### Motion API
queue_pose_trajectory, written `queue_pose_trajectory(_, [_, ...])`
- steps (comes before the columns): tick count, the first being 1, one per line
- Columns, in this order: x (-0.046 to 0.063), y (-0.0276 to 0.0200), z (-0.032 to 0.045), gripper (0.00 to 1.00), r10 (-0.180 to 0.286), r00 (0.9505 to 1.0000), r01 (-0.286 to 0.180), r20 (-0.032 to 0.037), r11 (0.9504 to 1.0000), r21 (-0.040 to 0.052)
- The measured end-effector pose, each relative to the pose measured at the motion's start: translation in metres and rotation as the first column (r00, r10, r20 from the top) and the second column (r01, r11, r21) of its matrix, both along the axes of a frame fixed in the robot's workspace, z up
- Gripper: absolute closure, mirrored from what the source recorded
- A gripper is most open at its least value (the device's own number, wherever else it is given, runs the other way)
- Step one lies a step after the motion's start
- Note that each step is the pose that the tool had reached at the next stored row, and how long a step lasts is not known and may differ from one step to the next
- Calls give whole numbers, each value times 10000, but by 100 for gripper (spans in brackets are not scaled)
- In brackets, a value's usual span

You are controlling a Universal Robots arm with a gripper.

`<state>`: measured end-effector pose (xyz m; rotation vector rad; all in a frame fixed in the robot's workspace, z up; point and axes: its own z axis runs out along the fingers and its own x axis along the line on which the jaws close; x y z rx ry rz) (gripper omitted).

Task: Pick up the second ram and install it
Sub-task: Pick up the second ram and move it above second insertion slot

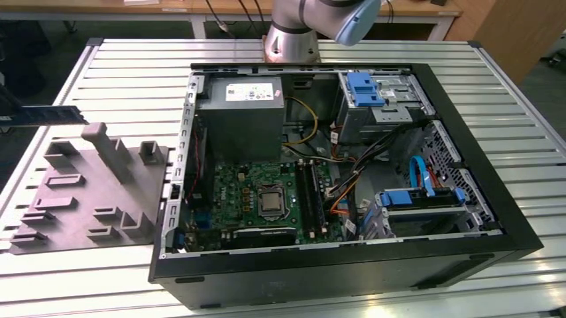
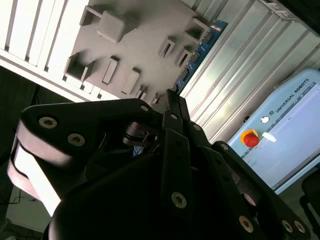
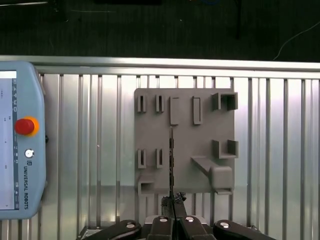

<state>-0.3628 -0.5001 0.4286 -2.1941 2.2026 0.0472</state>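
gripper (image 2: 170, 97): black linkage body, nearest the lens in both wrist views; its 2 fingers are drawn together at the tips (image 3: 172, 200) and clamped near the middle of the second ram (image 2: 200, 50). second ram: thin blue-green board with a row of contacts along 1 long edge, projecting on both sides of the fingertips; seen edge-on as a narrow dark line (image 3: 171, 160) in the first wrist view, laid across the middle of the fixture plate (image 3: 200, 140) behind it. in the exterior view the board (image 1: 49, 115) is seen held level in the air near that view's left edge, just past the far corner of the fixture plate (image 1: 89, 192) and well apart from the computer case (image 1: 354, 265). fixture plate: grey, moulded with several rectangular pockets and raised blocks (image 2: 135, 40), set on the slatted table (image 3: 90, 150). teach pendant (image 3: 20, 145): pale blue housing with 1 red button (image 3: 24, 126), lying on the table beside the plate. computer case: black tower laid on its side, open, on the exterior view's right; the motherboard (image 1: 256, 185), long black memory slots (image 1: 309, 192) and grey power supply (image 1: 243, 112) are exposed. arm (image 1: 292, 33): silver base mounted behind the case.
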Motion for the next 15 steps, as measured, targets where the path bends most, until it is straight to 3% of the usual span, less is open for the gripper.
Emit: queue_pose_trajectory(15, [471, -3, -16, 89, -1, 10000, 1, -4, 10000, 1])
